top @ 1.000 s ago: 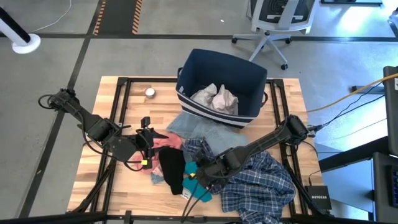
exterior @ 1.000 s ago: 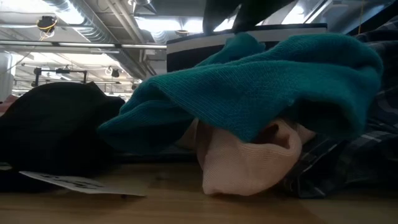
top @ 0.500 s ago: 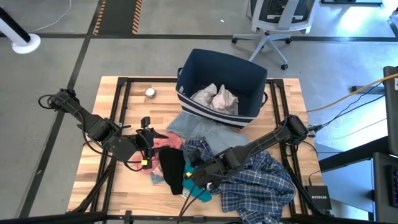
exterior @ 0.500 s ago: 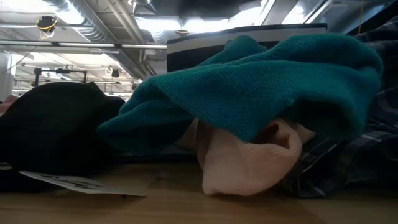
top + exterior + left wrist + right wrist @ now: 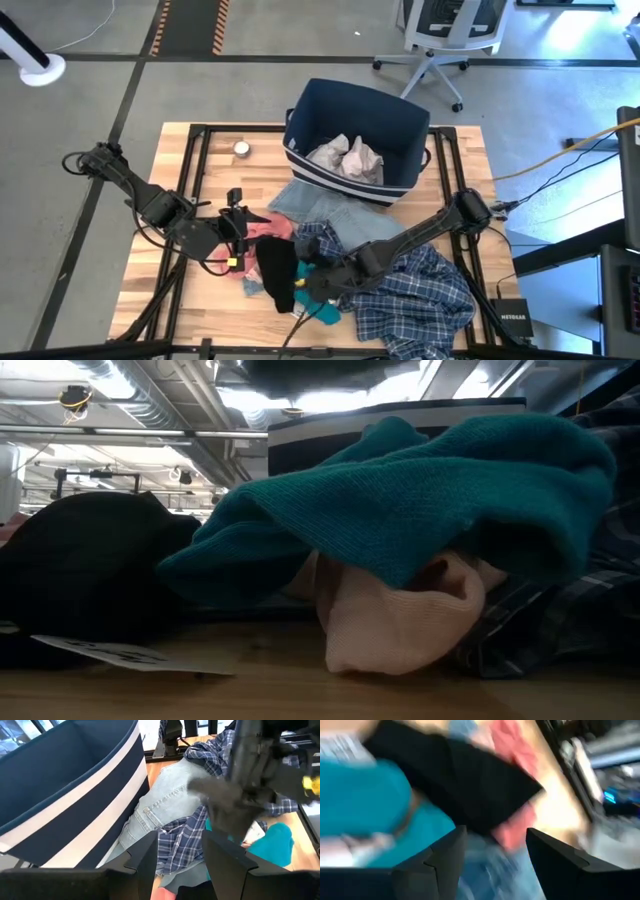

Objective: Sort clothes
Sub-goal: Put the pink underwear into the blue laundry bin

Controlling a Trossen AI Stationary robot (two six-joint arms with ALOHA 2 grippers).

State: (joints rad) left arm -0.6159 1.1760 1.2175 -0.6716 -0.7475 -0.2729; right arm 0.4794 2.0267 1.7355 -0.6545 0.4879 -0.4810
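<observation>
The clothes lie in a heap on the wooden table: light blue denim, a blue-white plaid shirt, a black piece, a pink piece and a teal piece. In the low view the teal piece lies over a pale pink one. My left gripper hovers open over the pink piece, in its wrist view with nothing between the fingers. My right gripper hangs open above the black and teal pieces.
The navy bin with white stripes stands at the table's far side, with white and grey pieces inside. A small round silver object sits at the far left. A paper tag lies by the black piece. An office chair stands beyond the table.
My right gripper has turned at the wrist and shifted a little toward the table's left, staying above the black and teal pieces. Its fingers have kept their gap. The clothes lie as before.
</observation>
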